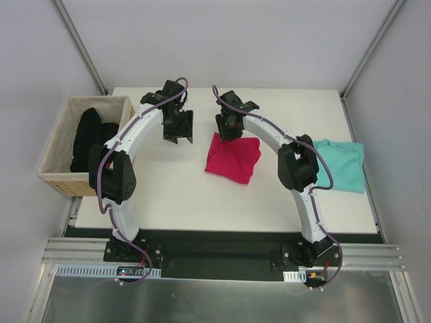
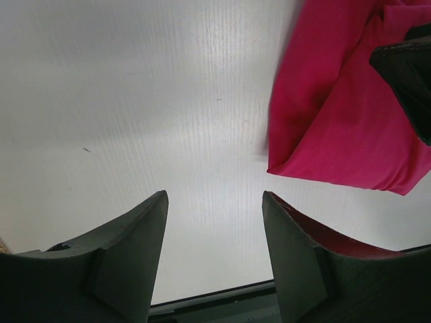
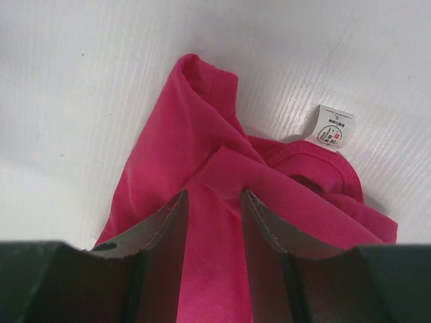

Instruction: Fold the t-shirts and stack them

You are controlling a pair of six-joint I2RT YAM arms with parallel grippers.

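Note:
The magenta-pink t-shirt (image 1: 232,158) lies bunched in a rough square near the middle of the white table. Its white neck label (image 3: 335,126) sticks out onto the table. My right gripper (image 1: 227,128) is just above the shirt's far edge. In the right wrist view its jaws (image 3: 215,198) stand apart, with pink cloth (image 3: 202,155) and a fold ridge between the tips. My left gripper (image 1: 178,128) hangs open over bare table (image 2: 214,202), to the left of the pink shirt (image 2: 343,128). The teal t-shirt (image 1: 343,165) lies flat at the table's right edge.
A woven basket (image 1: 57,176) holding a black garment (image 1: 87,138) stands off the table's left edge. Grey walls and frame posts close in the back and sides. The right arm's elbow (image 1: 296,165) hangs beside the teal shirt.

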